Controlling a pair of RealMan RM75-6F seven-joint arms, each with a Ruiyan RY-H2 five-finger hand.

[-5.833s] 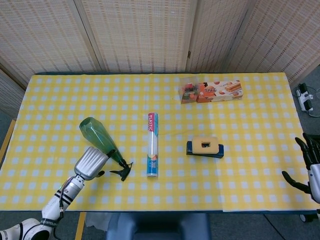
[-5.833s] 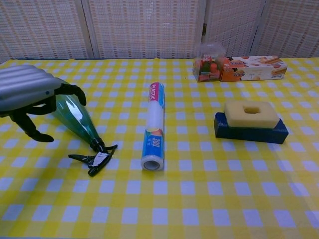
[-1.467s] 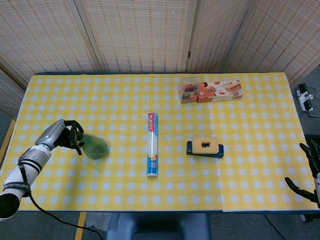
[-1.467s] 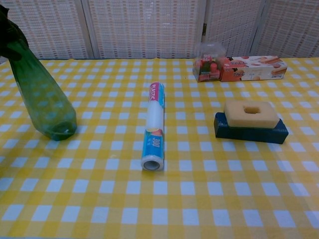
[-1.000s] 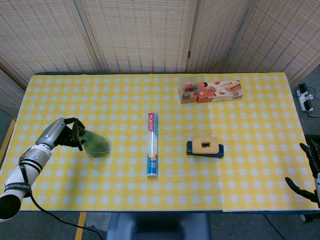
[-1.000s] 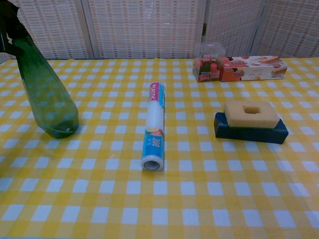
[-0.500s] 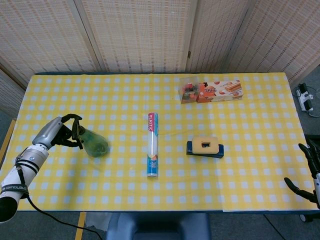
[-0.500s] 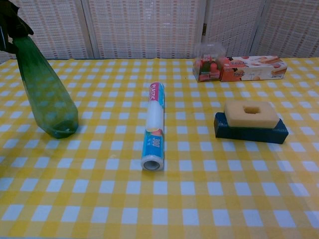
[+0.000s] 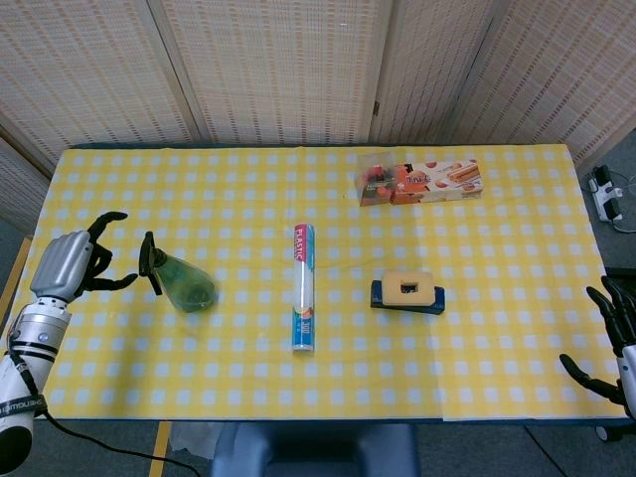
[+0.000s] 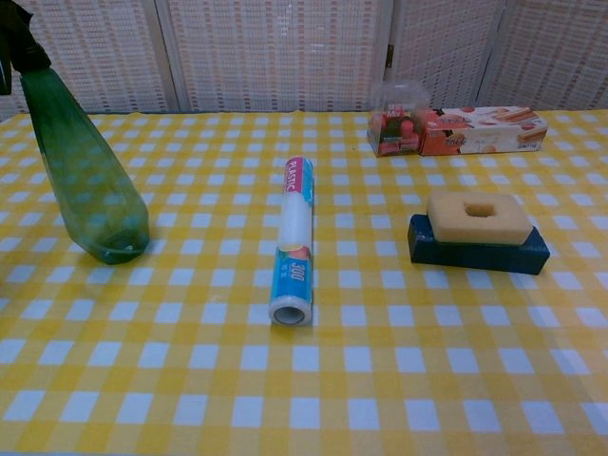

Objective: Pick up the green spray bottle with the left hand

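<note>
The green spray bottle [image 9: 184,282] stands upright on the yellow checked table, left of centre, its black nozzle on top. In the chest view the green spray bottle [image 10: 85,176] fills the left side. My left hand [image 9: 70,263] is a little to the bottle's left, fingers spread, holding nothing and not touching it. My right hand [image 9: 618,348] hangs off the table's right front corner with its fingers apart and nothing in them. Neither hand shows in the chest view.
A roll of plastic wrap [image 9: 304,286] lies lengthwise at the table's middle. A yellow sponge on a blue block [image 9: 408,291] sits right of it. A snack box with a clear packet [image 9: 420,182] lies at the back right.
My left hand has let go of the bottle's neck and drawn back to the left, fingers spreading. The bottle stays standing upright on the table. The right hand barely moved.
</note>
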